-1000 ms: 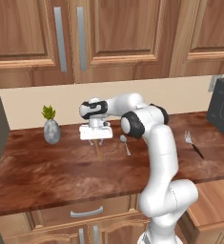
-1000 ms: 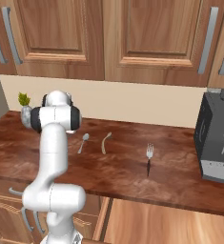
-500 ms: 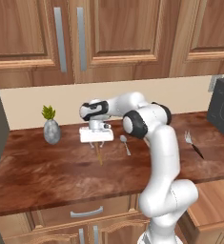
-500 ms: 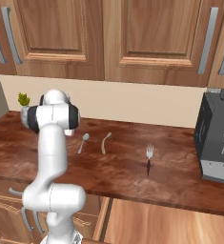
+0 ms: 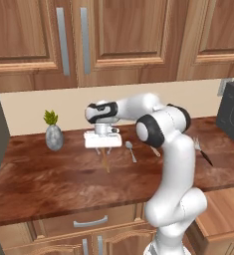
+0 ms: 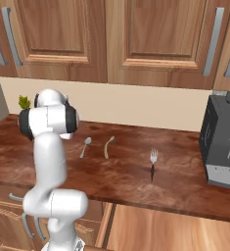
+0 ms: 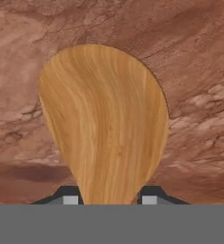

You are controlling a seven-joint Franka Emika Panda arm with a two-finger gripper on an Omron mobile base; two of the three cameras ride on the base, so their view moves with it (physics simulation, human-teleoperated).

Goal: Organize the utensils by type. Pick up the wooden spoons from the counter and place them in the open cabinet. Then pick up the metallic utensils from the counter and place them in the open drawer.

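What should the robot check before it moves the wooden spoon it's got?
1. Orange-brown spoon sits between the end effector fingertips: ok.
2. Spoon lifted off the counter: ok, it hangs above the wood.
3. Open cabinet ready: not ok, the doors in view look shut.
4. Plant beside the arm, out of the way: ok.
5. Beige spoon waiting on counter: ok.
6. Metal spoon waiting on counter: ok.
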